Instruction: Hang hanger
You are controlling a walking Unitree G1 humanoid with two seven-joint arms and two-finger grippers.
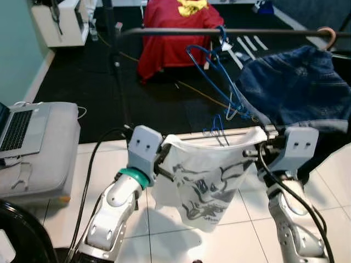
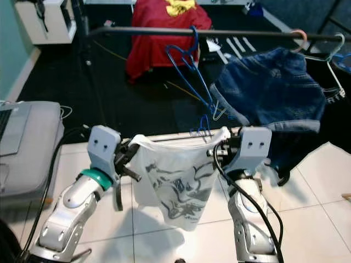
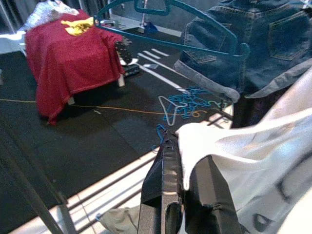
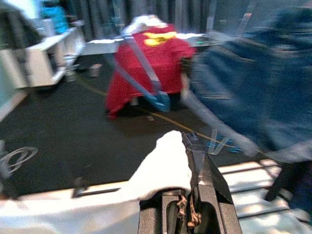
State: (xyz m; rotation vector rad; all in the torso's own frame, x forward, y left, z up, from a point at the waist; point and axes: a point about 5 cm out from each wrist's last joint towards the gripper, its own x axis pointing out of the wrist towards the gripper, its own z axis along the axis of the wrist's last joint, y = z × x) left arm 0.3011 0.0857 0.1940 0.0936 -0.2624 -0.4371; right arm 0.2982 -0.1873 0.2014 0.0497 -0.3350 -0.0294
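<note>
White fabric, a printed t-shirt, is stretched between the two grippers. The left gripper has its black fingers closed on the shirt's left shoulder edge, with cloth bunched against them. The right gripper pinches the opposite shoulder in the same way (the right wrist view is blurred, but cloth sits clamped beside the finger). The shirt hangs down between both silver arms, its dark graphic facing the head camera.

A blue hanger on the floor behind shows above the shirt's neck opening; no hanger is inside the garment. The hanger on the floor is below the dark horizontal clothes rail and is not on it.

An empty blue hanger hangs from the rail, tilted. To the robot's right of it, a denim garment hangs from the same rail. A pile of hangers lies on the dark floor beneath. A red-draped object stands beyond the rail. A laptop rests on a grey cushion at the robot's left.
</note>
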